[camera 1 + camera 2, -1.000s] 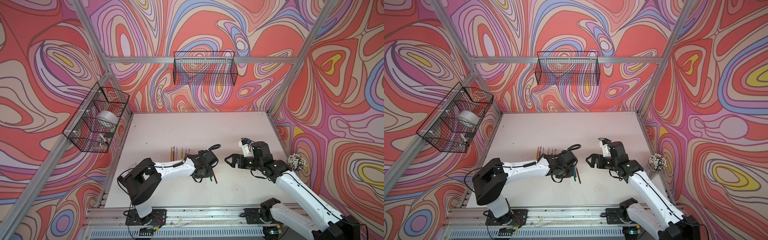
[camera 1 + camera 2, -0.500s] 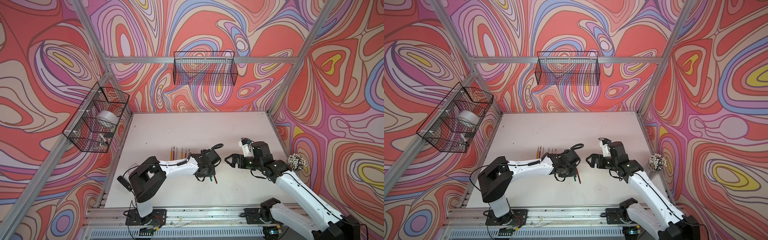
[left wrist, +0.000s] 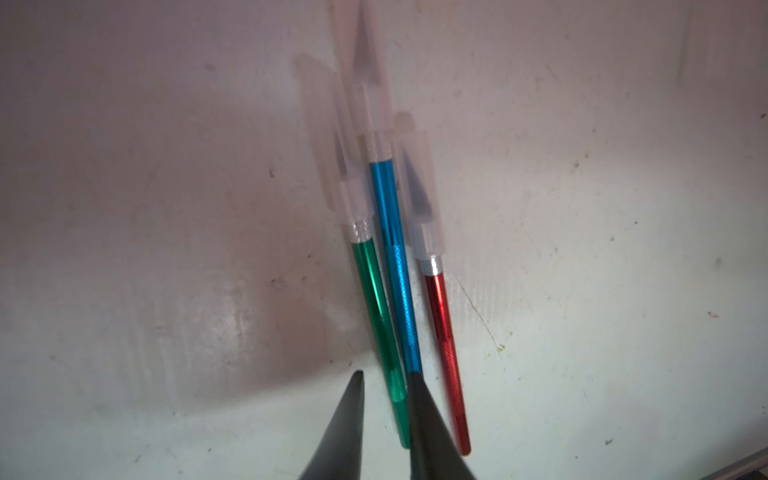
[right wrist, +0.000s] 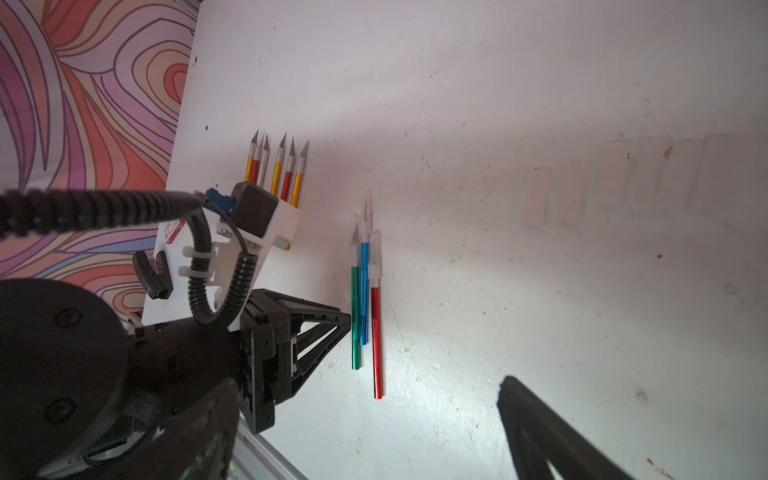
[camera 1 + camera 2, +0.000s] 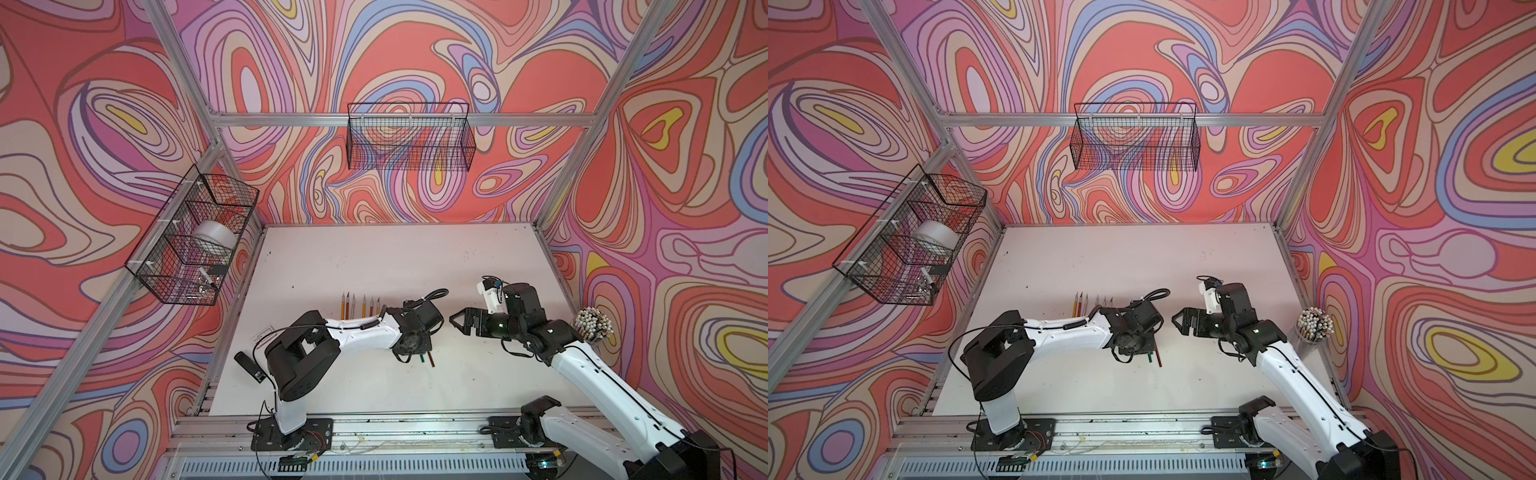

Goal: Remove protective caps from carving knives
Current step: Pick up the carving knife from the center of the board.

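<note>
Progress sits near two-thirds: six carving knives [image 5: 360,305] lie bared, at ten o'clock from three capped knives [image 3: 392,249] beneath the left gripper [image 3: 386,378], its jaws narrowly apart, gripping nothing. Right gripper [image 5: 455,327] gapes wide, empty; shed protective caps [image 4: 538,197] lie well apart.

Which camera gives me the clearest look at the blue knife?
The left wrist view: the blue knife is close up, cap on, beside the green knife, rear tip behind a gripper finger. The right wrist view shows the knife whole but small. In both top views it cannot be made out beneath the left arm.
</note>
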`<state>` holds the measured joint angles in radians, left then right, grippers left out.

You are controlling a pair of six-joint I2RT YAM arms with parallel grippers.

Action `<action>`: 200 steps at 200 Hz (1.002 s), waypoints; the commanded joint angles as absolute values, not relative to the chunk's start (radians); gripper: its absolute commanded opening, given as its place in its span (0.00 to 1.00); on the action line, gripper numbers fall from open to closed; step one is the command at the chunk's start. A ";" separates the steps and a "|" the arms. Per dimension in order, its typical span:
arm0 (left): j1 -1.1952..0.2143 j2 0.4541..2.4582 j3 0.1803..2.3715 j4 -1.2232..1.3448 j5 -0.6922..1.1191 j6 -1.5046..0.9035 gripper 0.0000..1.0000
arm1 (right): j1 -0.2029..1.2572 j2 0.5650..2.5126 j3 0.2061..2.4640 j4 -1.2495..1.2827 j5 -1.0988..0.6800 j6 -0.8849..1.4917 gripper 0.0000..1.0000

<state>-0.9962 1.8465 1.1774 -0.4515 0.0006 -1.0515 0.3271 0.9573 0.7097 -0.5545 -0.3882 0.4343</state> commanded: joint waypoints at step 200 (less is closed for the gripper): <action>-0.999 1.893 1.213 -0.649 -0.089 -1.002 0.16 | 0.324 0.973 0.725 -0.559 -0.368 0.421 0.98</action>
